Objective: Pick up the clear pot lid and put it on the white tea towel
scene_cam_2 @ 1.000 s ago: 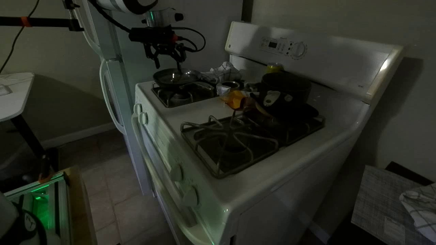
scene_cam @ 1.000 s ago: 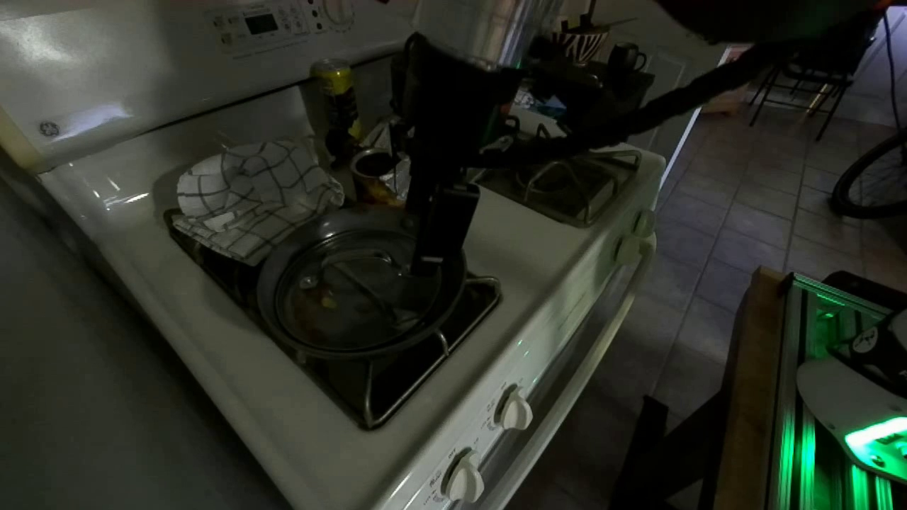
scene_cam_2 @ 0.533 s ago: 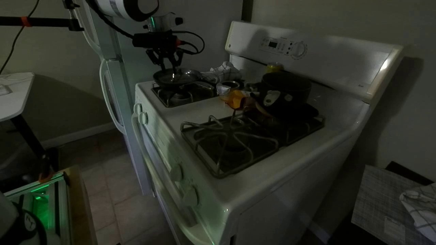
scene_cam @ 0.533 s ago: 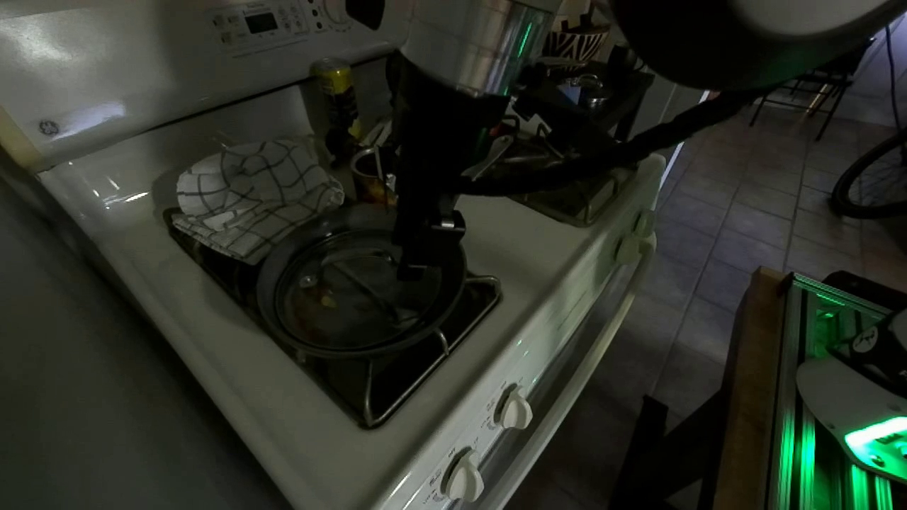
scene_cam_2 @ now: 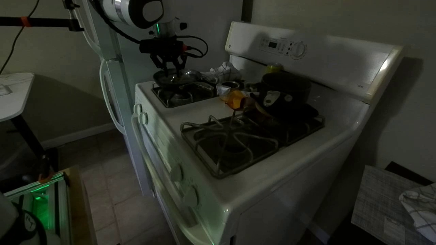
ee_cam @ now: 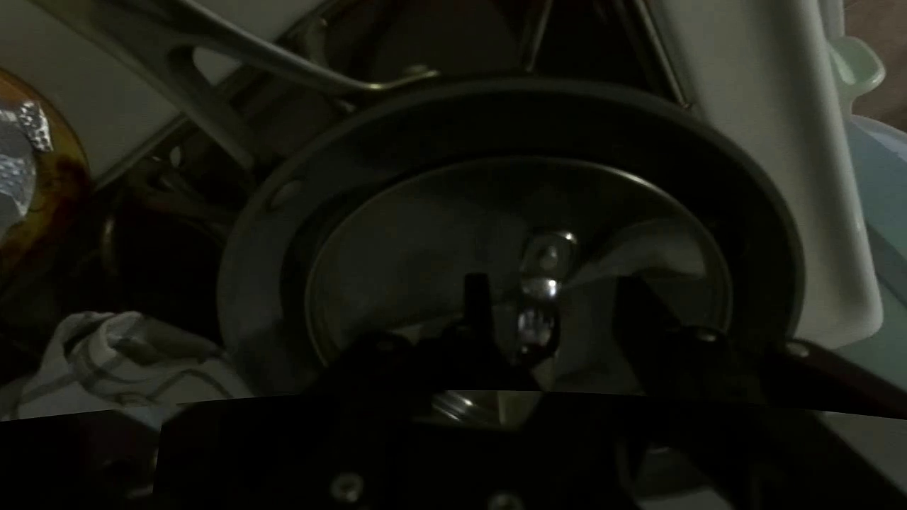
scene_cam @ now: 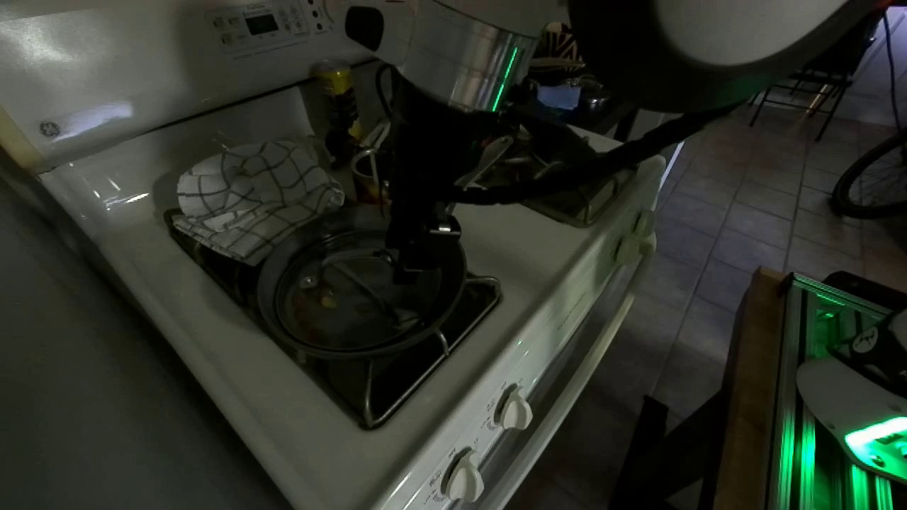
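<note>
The clear pot lid (ee_cam: 411,234) lies inside a dark frying pan (scene_cam: 273,312) on the stove, its shiny arched handle (ee_cam: 541,287) standing up. My gripper (ee_cam: 553,283) is over the lid with its fingers (ee_cam: 477,304) partly spread, one on each side of the handle; I see a gap on both sides. In both exterior views the gripper (scene_cam_2: 172,72) reaches down to the lid, and its tips (scene_cam: 405,275) hide part of the handle. Crumpled beside the pan is a white tea towel (scene_cam: 258,188) with dark checks, also visible in the wrist view.
A yellow can (scene_cam: 336,99) and a foil-topped jar (scene_cam: 368,170) stand behind the pan. The pan's handle (ee_cam: 283,60) sticks out over the stove. A dark pot (scene_cam_2: 286,90) sits on a back burner. Another checked cloth (scene_cam_2: 420,207) lies on a grey mat (scene_cam_2: 378,204).
My gripper has come down closer to the lid, and its jaws have narrowed around the handle. The lid, pan and towel have stayed where they were.
</note>
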{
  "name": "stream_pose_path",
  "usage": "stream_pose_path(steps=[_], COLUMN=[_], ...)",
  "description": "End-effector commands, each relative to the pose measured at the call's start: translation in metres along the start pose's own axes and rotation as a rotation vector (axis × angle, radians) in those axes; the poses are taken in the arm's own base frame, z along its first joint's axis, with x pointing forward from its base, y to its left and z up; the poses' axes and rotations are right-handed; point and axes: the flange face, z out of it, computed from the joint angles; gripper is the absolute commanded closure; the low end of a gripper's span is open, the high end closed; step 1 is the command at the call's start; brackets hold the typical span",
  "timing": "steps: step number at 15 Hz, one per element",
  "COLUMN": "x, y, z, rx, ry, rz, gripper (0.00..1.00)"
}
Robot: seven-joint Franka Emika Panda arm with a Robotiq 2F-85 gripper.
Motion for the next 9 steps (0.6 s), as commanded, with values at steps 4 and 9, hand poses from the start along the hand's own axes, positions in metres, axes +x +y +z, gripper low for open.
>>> stream_pose_path(steps=[4,9], x=[0.0042,0.0039], y=[-0.001,0.0015], z=[0.0067,0.0113], rx=[0.002,0.003], ry=[0.026,0.013], rz=[-0.025,-0.017], gripper=[0.66,0.96])
